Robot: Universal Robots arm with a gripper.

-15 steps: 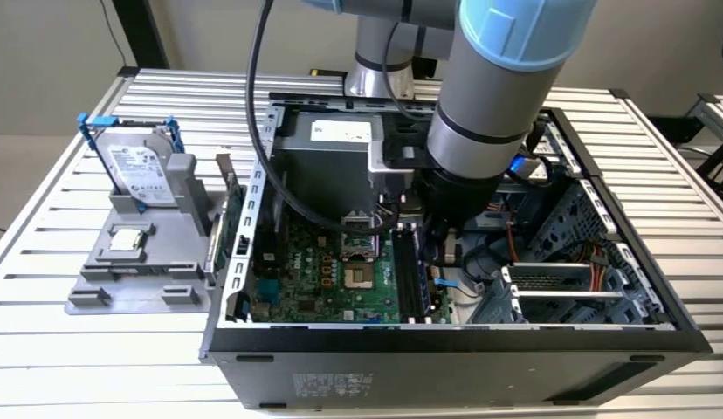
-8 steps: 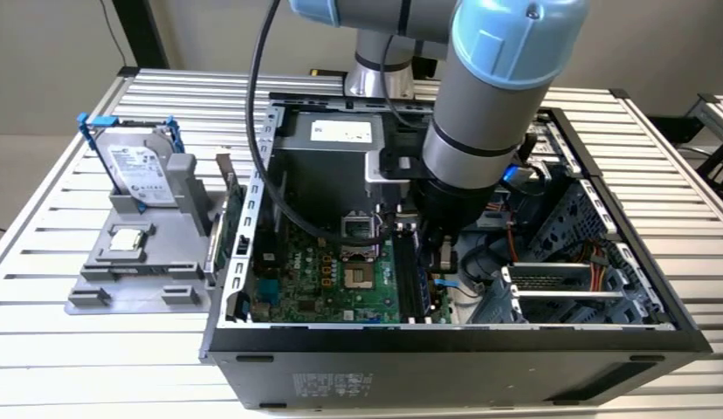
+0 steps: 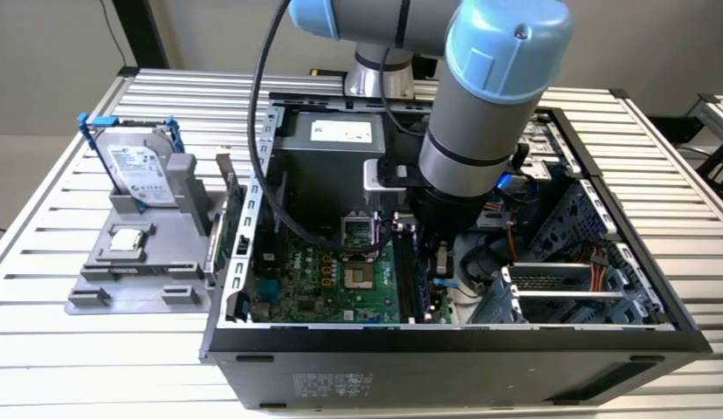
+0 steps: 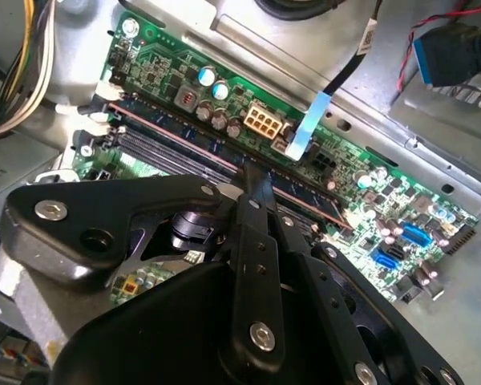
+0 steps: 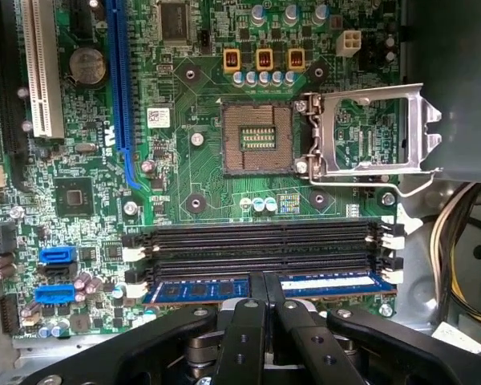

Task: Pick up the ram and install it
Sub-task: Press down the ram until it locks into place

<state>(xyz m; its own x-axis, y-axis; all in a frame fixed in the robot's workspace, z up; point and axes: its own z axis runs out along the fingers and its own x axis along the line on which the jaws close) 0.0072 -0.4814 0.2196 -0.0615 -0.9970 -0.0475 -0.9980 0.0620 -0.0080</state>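
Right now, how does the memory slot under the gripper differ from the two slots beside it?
The slot under the gripper holds the ram, a blue-green stick lying along its length; the two neighbouring slots show bare dark channels. The gripper's shut fingertips rest on the ram's top edge about midway along it; nothing touches the neighbouring slots. All three run parallel on the motherboard, with pale latches at their ends.

Exterior view: you look down from high, set back, onto open computer case [image 3: 455,340] on slatted table [image 3: 58,349], arm [image 3: 490,105] reaching in. Both wrist views: you sit close above motherboard [image 5: 200,176], looking past gripper [image 5: 264,281]. First faces straight down; second slants. Both share memory slots [image 4: 176,152].
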